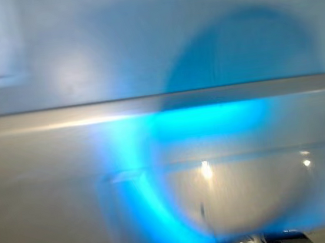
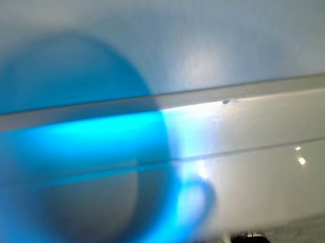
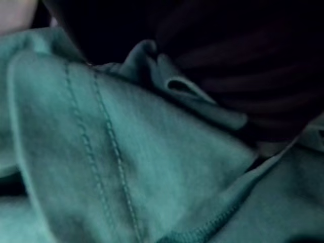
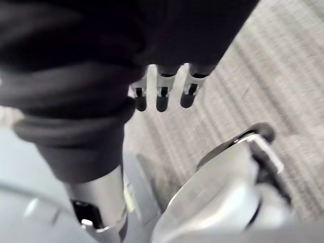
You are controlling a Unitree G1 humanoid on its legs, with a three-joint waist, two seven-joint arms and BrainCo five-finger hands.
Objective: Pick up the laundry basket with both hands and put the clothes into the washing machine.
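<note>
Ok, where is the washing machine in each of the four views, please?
Left eye view: washing machine, pale front across the width, very close.
Right eye view: same front, blue glow at left.
Left wrist view: green cloth close up; the machine cannot be made out.
Right wrist view: a round silver part over grey carpet; the machine cannot be made out.
Shared landmark: the horizontal seam across both eye views.

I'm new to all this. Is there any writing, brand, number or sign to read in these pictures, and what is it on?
No text can be read in any view.
Pale panel in the eye views: a blue glow and light spots, no lettering to make out.
Teal cloth: rows of stitching, no tag or print.
Right robot hand and striped carpet: no markings.
</note>
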